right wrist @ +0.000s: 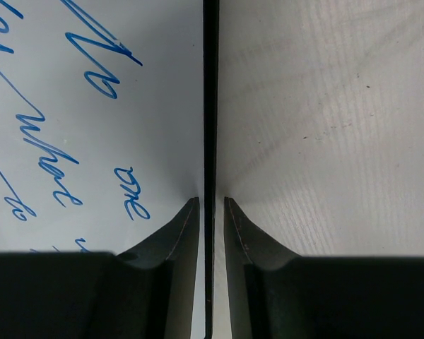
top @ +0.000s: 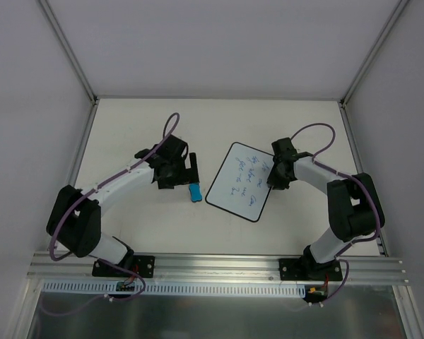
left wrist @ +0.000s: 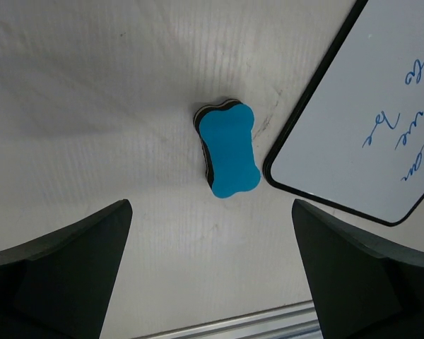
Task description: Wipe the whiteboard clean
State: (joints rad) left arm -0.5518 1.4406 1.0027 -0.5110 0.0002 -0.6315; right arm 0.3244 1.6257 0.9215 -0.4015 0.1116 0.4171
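Observation:
The whiteboard [top: 240, 182] lies tilted on the table mid-right, with blue handwriting on it. It also shows in the left wrist view [left wrist: 367, 127] and the right wrist view [right wrist: 92, 141]. My right gripper [top: 274, 176] is at its right edge. Its jaws [right wrist: 210, 201] are closed to a narrow slit around the black rim, one finger over the board and one over the table. A small blue eraser block [top: 195, 193] lies just left of the board, apart from it [left wrist: 228, 150]. My left gripper [top: 189, 168] hovers above the eraser, wide open and empty [left wrist: 210, 212].
The white table [top: 141, 127] is bounded by grey walls and metal frame posts. An aluminium rail [top: 219, 265] runs along the near edge and shows at the bottom of the left wrist view [left wrist: 233, 326]. Purple cables loop over both arms.

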